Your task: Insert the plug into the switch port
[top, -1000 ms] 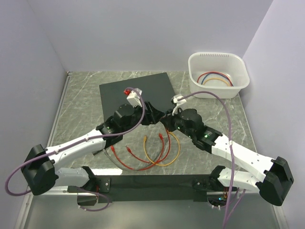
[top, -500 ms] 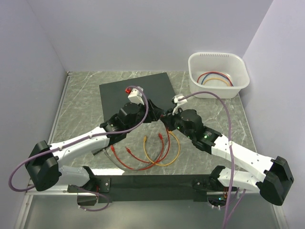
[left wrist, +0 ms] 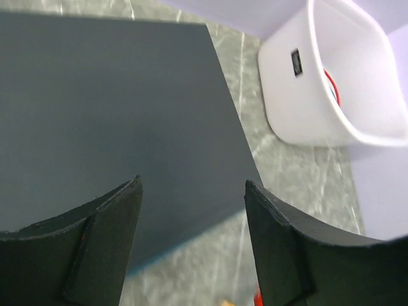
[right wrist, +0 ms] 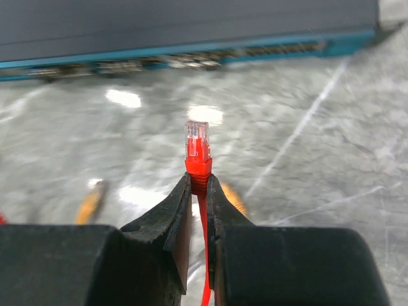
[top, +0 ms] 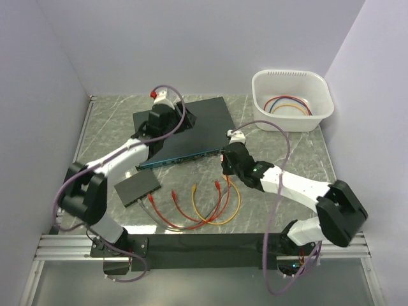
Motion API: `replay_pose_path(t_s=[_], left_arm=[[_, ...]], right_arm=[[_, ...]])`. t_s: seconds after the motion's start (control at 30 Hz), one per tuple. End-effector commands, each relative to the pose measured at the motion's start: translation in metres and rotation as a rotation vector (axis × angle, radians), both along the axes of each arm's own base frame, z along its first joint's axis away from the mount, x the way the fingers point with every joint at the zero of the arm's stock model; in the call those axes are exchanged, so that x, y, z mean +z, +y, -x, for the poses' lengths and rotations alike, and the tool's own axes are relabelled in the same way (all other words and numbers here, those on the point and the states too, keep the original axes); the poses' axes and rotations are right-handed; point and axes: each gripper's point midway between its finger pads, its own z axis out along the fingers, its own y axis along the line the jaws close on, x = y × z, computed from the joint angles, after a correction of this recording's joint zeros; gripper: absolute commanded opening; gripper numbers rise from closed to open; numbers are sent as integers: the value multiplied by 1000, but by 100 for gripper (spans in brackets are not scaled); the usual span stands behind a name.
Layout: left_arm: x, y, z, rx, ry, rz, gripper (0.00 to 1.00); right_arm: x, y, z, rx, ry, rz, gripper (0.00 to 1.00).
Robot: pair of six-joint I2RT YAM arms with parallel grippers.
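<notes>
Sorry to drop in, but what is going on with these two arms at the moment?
The right gripper is shut on the red plug, just behind its clear tip. The tip points at the row of sockets on the teal front edge of the switch, but it is not yet inserted. The left gripper hovers open over the switch's dark top, holding nothing. Spare cables lie on the table nearby.

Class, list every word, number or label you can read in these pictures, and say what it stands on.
No text can be read anywhere.
Small dark label on the white tub: too blurred to read.
Teal front of the switch: nothing legible.
</notes>
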Motion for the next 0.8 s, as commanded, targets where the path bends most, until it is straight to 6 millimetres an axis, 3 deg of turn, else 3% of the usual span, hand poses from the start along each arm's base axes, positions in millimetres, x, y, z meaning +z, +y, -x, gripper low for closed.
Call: replay_pose_path(t_s=[0.0, 0.03, 0.07, 0.1, 0.13, 0.17, 0.2, 0.23, 0.27, 0.3, 0.33, 0.37, 0.4, 0.43, 0.47, 0.57, 0.63, 0.77], left_arm=[[23, 1, -38, -61, -94, -34, 71], [1, 1, -51, -65, -55, -51, 71], [11, 0, -64, -78, -76, -40, 71], [7, 12, -79, -58, -69, -44, 71], [-19, 14, -91, -58, -19, -64, 71], [-6, 14, -106, -67, -49, -56, 71], [-9, 25, -119, -53, -51, -66, 71], [-40, 30, -129, -53, 21, -89, 72], [-24, 32, -145, -53, -10, -81, 72], [-30, 44, -156, -37, 11, -89, 72], [-52, 49, -166, -37, 54, -93, 72], [-43, 52, -175, -45, 51, -88, 72], [-47, 62, -183, -45, 65, -80, 72], [-70, 68, -190, -41, 111, -84, 73], [-63, 72, -197, -44, 119, -85, 73], [-79, 84, -213, -70, 158, -63, 74], [-105, 91, -214, -92, 217, -58, 74], [-111, 89, -214, -156, 210, -101, 75]], right_arm=[[11, 3, -22, -69, 13, -52, 0], [2, 1, -24, -76, 35, -34, 0], [0, 1, -26, -80, 43, -26, 0], [1, 3, -28, -80, 45, -23, 0], [-8, 0, -30, -89, 67, -5, 0], [-9, -1, -32, -89, 74, -3, 0], [-15, -2, -33, -90, 89, 7, 0], [-18, -7, -37, -109, 97, 7, 0], [-21, -7, -37, -104, 112, 1, 0], [-24, -10, -37, -104, 123, 1, 0], [-27, -11, -38, -102, 132, 1, 0], [-28, -14, -40, -106, 138, 3, 0], [-28, -12, -41, -98, 139, -1, 0], [-31, -14, -41, -94, 146, 14, 0], [-32, -15, -43, -96, 149, 20, 0], [-36, -13, -49, -86, 159, 47, 0], [-39, -12, -56, -84, 162, 57, 0], [-45, -9, -72, -87, 186, 40, 0]])
